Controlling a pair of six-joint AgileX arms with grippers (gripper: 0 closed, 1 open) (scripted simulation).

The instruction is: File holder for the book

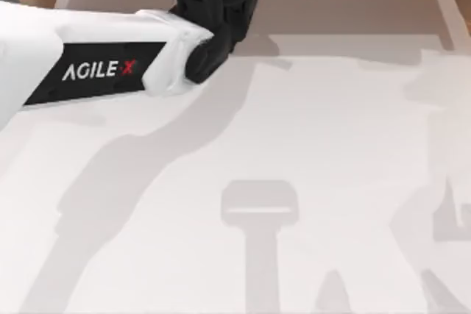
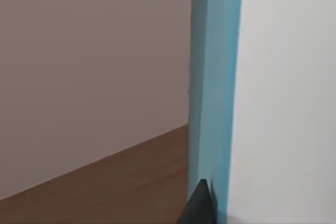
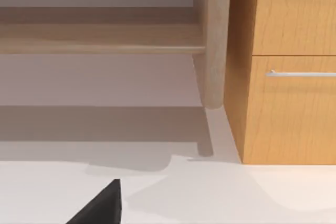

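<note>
The white AgileX left arm reaches from the left across the white table toward its far edge; the teal-blue hardback book stands upright against its tool.

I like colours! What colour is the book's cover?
Teal-blue; the book shows best in the left wrist view.

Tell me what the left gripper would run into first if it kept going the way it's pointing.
Probably the book: in the left wrist view its teal cover stands right ahead of the left gripper's dark fingers, seemingly touching them. Beyond it lie a brown floor and a plain wall, but depth there is unclear.
</note>
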